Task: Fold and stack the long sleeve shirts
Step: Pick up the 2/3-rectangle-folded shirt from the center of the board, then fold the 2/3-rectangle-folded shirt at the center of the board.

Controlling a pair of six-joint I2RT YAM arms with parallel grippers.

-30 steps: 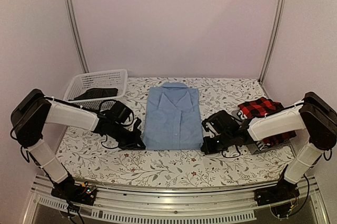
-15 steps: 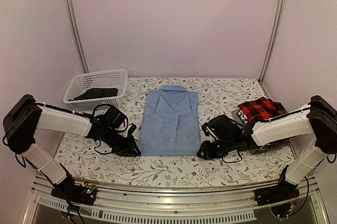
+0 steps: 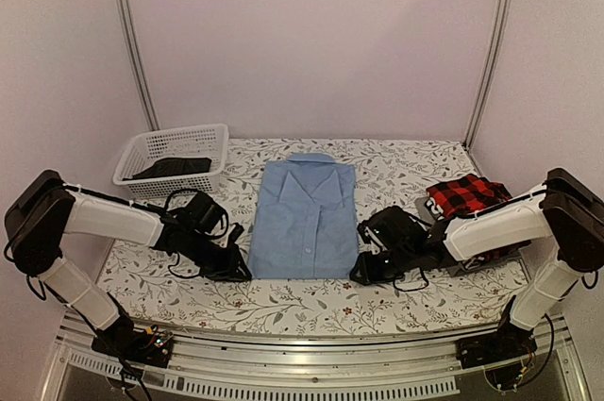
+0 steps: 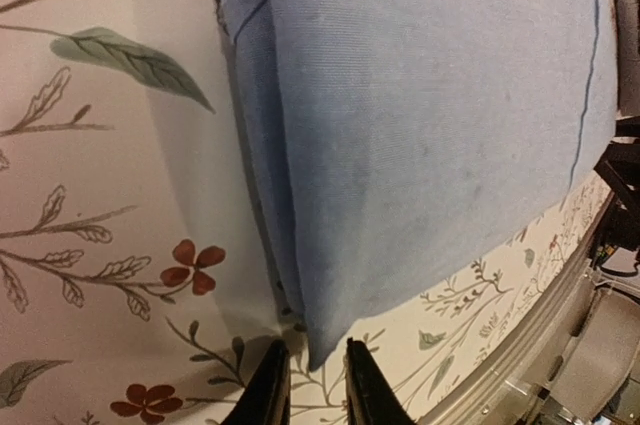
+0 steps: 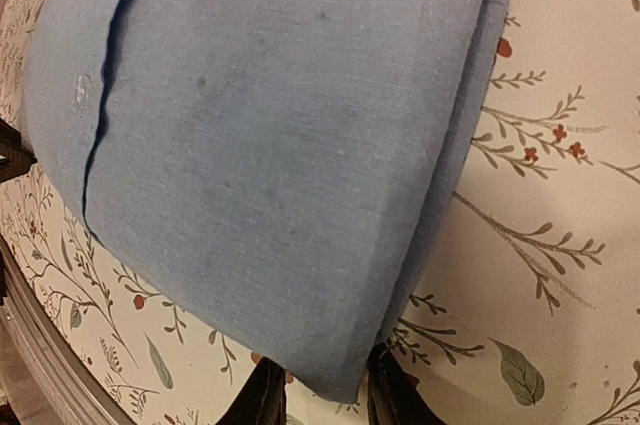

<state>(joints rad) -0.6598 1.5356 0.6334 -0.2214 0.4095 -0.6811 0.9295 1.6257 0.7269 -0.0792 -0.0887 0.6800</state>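
- Overhead, a table (image 3: pixel 302 305) covered in a white cloth printed with leafy sprigs and small red flowers stands in a booth with plain pale lilac walls (image 3: pixel 311 42); two slanting metal posts (image 3: pixel 132 52) rise behind it.
- A white plastic lattice basket (image 3: pixel 142 148) sits at the table's 10 o'clock corner with a dark garment (image 3: pixel 175 167) lying in it.
- The plain light blue button-up shirt (image 3: pixel 304 217) lies folded into a flat rectangle at the table's centre, collar towards 12 o'clock.
- The red-and-black plaid shirt (image 3: pixel 467 193) lies bunched at 3 o'clock, well apart from the blue one.
- The left end effector (image 3: pixel 240 272) rests low at the blue shirt's 7 o'clock corner, and the right end effector (image 3: pixel 360 275) at its 5 o'clock corner.
- Only the wrist views show the fingers: on each side they stand slightly apart, not clamped, with the tip of a shirt corner reaching in between them.
- Those close views also show the stacked folded layers along the shirt's side edges, which the overhead view flattens out.
- The right wrist view picks up a small white button (image 5: pixel 80 91) beside the front seam.
- Both wrist views catch the metal rail (image 4: pixel 560 355) at the table's near edge.
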